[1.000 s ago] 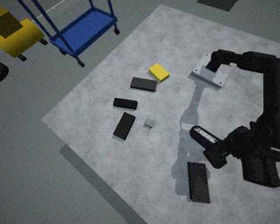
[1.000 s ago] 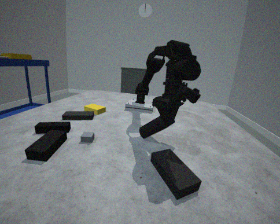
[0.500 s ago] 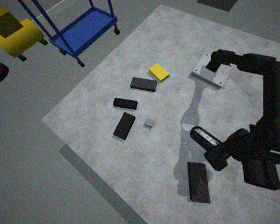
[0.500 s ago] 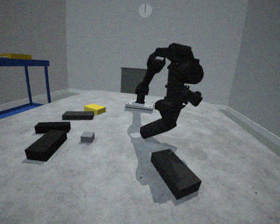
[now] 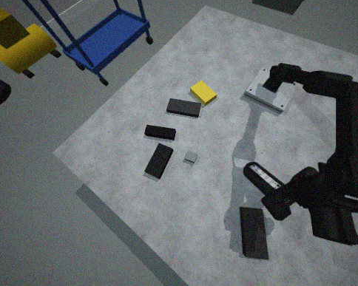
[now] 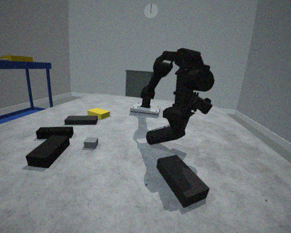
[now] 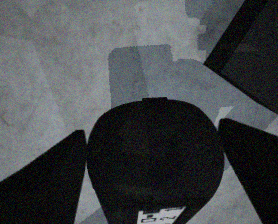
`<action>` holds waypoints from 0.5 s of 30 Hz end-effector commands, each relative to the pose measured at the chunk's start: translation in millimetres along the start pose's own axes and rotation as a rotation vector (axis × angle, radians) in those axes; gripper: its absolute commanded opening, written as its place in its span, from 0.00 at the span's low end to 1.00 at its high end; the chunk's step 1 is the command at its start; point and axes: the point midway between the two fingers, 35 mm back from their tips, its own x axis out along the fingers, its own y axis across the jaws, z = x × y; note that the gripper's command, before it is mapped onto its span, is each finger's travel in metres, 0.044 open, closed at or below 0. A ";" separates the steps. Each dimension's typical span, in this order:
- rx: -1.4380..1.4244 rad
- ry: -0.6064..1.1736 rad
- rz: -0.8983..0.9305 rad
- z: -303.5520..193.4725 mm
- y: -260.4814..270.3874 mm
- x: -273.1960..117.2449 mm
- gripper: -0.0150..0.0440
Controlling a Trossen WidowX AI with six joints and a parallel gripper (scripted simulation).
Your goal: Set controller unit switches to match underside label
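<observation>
The dark grey controller unit [image 5: 255, 172] [image 6: 159, 135] [image 7: 155, 150] is a long body with a rounded end, held tilted above the bench. A white label strip [image 5: 265, 176] with small marks runs along its upward face in the top view; part of a white printed patch [image 7: 161, 215] shows at the bottom of the wrist view. The marks are too small and noisy to read as filled or empty. The rocker switches are not visible. My gripper [image 5: 278, 198] [image 7: 153, 132] is shut on the unit, one finger on each side.
A dark block [image 5: 254, 233] [image 6: 183, 179] lies below and near the unit. Across the bench lie several black blocks [image 5: 159, 161] [image 6: 49, 150], a small grey cube [image 5: 190, 157] [image 6: 91, 142] and a yellow block [image 5: 203, 92] [image 6: 98, 113]. The arm's white base plate [image 5: 256, 87] [image 6: 135, 108] is farther back.
</observation>
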 end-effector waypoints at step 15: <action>0.018 0.023 0.015 0.2 -1.2 22.9 0.83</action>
